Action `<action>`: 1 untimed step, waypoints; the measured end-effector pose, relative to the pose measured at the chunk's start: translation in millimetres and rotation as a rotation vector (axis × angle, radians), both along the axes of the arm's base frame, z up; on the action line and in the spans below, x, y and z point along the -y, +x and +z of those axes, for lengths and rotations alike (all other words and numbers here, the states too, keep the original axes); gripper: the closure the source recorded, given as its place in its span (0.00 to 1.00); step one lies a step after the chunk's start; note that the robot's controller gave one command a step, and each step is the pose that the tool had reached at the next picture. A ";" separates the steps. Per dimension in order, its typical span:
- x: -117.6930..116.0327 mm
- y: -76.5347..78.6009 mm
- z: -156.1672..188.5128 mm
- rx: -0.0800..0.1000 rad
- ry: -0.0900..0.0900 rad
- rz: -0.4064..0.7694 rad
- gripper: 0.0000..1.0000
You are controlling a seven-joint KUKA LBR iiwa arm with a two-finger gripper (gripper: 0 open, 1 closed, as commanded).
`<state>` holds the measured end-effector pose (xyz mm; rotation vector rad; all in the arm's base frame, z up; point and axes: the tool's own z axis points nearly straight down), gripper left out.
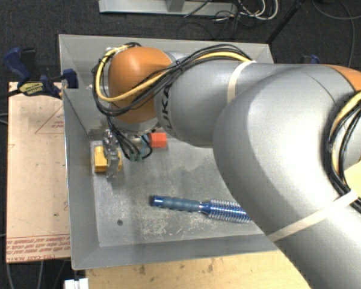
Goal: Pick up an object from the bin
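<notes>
Ok, front of the bin (81, 209) first: a blue brush (198, 208) lies flat on the floor near the front wall. Its smooth handle points left and its ribbed, bristly end points right, where it runs under the arm (277, 161). It touches nothing else and sits well apart from the gripper.

Further in, at the left side of the floor close to the left wall, the gripper (112, 155) is down at floor level. A small yellow block (100, 159) sits just beside it on the left, touching or nearly so. I can't tell whether the gripper is open or closed, or whether the block is actually in its grasp; the wrist hardware hides that.

Just right of the gripper and slightly further back is a small orange-red block (159, 139), partly tucked under the wrist.

Above that, the rounded orange cover (135, 77) on the wrist sits over the back-left part of the bin. Black and yellow cables (186, 62) loop round it and run back along the arm. The grey arm covers the whole right side of the bin.
</notes>
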<state>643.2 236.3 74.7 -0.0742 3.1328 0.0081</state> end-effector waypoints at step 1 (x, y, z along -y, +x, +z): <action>-10.9 -32.9 0.1 0.002 -0.006 0.042 1.00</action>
